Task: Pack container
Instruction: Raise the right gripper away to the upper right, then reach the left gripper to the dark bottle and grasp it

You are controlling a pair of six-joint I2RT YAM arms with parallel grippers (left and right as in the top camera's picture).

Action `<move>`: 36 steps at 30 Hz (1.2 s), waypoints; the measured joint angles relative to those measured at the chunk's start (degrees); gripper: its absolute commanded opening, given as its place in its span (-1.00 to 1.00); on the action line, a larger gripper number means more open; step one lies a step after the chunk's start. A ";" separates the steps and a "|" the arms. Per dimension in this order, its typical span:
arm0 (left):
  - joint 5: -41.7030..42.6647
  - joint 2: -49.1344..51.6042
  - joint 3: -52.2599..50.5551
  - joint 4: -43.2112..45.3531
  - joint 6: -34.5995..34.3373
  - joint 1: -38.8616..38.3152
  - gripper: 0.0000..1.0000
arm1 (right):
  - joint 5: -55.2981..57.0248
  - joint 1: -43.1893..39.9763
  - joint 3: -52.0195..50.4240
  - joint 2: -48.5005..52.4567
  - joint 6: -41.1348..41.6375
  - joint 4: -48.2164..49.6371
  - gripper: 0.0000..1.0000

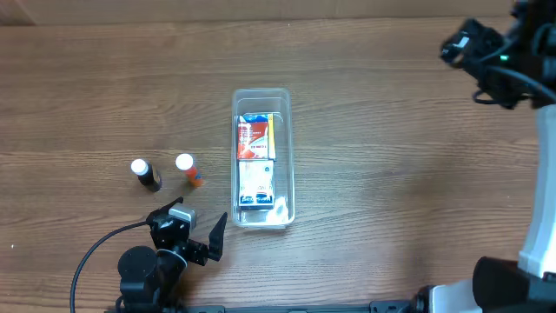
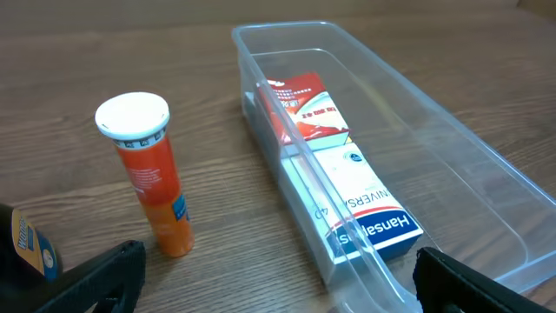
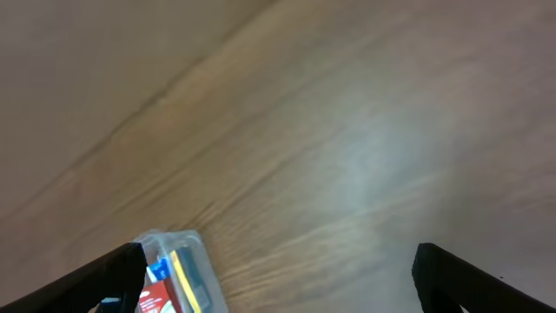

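The clear transparent plastic rectangular container (image 1: pixel 261 101) is placed near the middle of the brown wooden table (image 1: pixel 391 174), its long side running away from the robot. Three small boxes are laid flat in it: a red and white cardboard box (image 1: pixel 255 136) on a blue and yellow one at the far side and a white box with a blue band (image 1: pixel 256 183) at the near side. An orange tube with a white cap (image 1: pixel 189 170) and a dark tube with a white cap (image 1: pixel 146 175) are stood upright to the left of the container. The left gripper (image 2: pixel 278 261) is held low to the left of the container's near end, jaws spread wide, nothing grasped or touched. The right gripper (image 3: pixel 280 256) is raised well apart over bare wood, its jaws likewise spread wide and nothing held.
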 measured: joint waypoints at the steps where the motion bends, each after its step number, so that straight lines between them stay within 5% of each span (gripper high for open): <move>1: 0.00 0.00 0.00 0.13 0.00 0.00 1.00 | -0.74 -1.64 -0.04 0.17 -0.13 -0.74 1.00; 11: -4.96 0.00 1.14 8.59 -4.79 -0.02 1.00 | -2.95 -5.18 -0.09 0.22 -0.50 -1.25 1.00; 19: -16.35 6.84 16.94 8.98 -11.02 0.00 1.00 | -3.19 -5.18 -0.11 0.22 -0.61 -1.25 1.00; 25: -22.36 30.56 40.17 -7.61 -12.11 0.24 1.00 | -3.19 -5.18 -0.15 0.22 -0.79 -1.22 1.00; 32: -19.08 64.78 75.91 -30.56 -12.24 3.50 1.00 | -3.19 -5.18 -0.33 0.22 -0.81 -1.25 1.00; 36: -18.49 76.72 88.19 -41.03 -11.82 3.54 1.00 | -3.21 -5.18 -0.35 0.22 -0.81 -1.25 1.00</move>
